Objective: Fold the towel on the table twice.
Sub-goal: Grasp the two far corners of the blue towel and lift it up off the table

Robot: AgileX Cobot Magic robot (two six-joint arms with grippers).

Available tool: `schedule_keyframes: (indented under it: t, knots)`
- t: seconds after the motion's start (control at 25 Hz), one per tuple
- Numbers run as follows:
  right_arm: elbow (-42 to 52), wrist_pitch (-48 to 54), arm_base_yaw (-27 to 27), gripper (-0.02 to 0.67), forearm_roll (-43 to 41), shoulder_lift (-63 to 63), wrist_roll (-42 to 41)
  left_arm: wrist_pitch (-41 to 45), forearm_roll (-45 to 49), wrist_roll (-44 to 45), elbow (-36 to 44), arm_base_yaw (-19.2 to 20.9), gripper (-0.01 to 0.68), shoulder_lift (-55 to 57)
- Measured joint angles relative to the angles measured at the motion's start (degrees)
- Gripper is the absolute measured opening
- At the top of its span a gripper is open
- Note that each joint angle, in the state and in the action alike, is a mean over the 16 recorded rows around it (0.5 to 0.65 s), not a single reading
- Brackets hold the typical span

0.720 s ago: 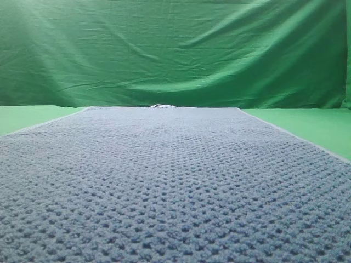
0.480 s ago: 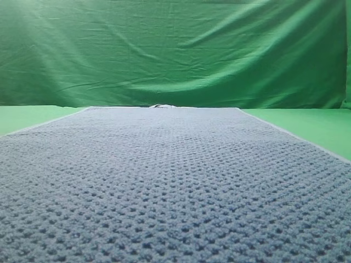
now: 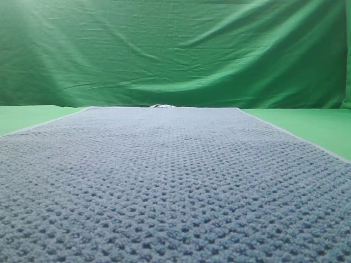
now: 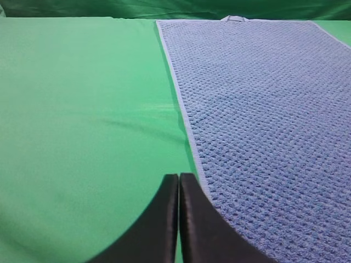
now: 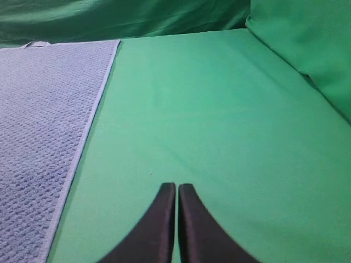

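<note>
towel (image 3: 175,181) seemingly unmoved, flat; left gripper (image 4: 179,183), right gripper (image 5: 176,192) both closed, empty.

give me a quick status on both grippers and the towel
Left gripper shut, empty, at the towel's left edge. Right gripper shut, empty, over bare table. Towel flat, unfolded. Nothing in the way.

From my remote station I count one towel (image 3: 175,181) spread on one table (image 5: 219,109) — one wrinkled green backdrop cloth (image 3: 175,49) behind. Two grippers — the left gripper (image 4: 179,183) and the right gripper (image 5: 176,192) — two black fingers each.
</note>
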Motion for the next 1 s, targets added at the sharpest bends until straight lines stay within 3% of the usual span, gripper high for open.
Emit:
schedule_keyframes:
  t: [0.36, 1.0]
  knots:
    - [0.1, -2.1, 0.0, 0.000, 2.7, 0.0, 0.0, -2.9, -4.7, 0.0, 0.1, 0.0, 0.000, 0.0]
    - [0.0, -19.8, 0.1, 0.000, 23.7, 0.0, -1.4, -21.8, -29.4, 0.3, -0.1, 0.0, 0.000, 0.0]
